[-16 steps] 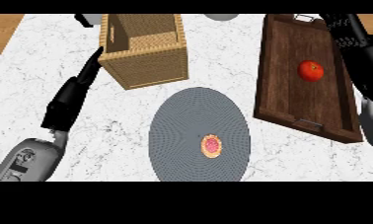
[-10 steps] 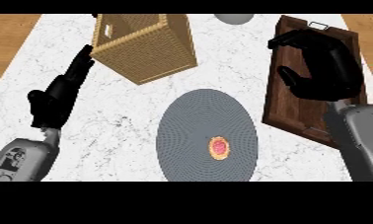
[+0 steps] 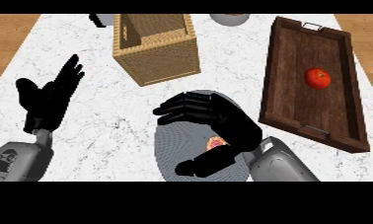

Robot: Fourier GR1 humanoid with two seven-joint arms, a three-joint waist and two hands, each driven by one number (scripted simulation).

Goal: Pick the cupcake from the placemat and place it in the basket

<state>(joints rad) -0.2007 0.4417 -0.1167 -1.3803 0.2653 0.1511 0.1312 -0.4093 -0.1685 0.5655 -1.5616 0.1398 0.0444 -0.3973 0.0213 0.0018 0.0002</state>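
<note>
The cupcake (image 3: pixel 215 143), small with pink icing, sits on the round grey placemat (image 3: pixel 169 144) at the lower centre. My right hand (image 3: pixel 218 124) hovers right over it, fingers curved to the left and thumb below, bracketing the cupcake without closing on it; part of the cupcake is hidden. The woven basket (image 3: pixel 159 45) stands upright behind the placemat, its top open. My left hand (image 3: pixel 50 97) rests open at the left edge, fingers up.
A dark wooden tray (image 3: pixel 291 77) lies at the right with a red tomato (image 3: pixel 317 78) on it. A grey bowl (image 3: pixel 230 18) and a dark object (image 3: pixel 96 19) show at the counter's far edge.
My right hand has swung from over the tray leftward and down onto the placemat, now above the cupcake. The view has shifted; the left hand stays open at the left.
</note>
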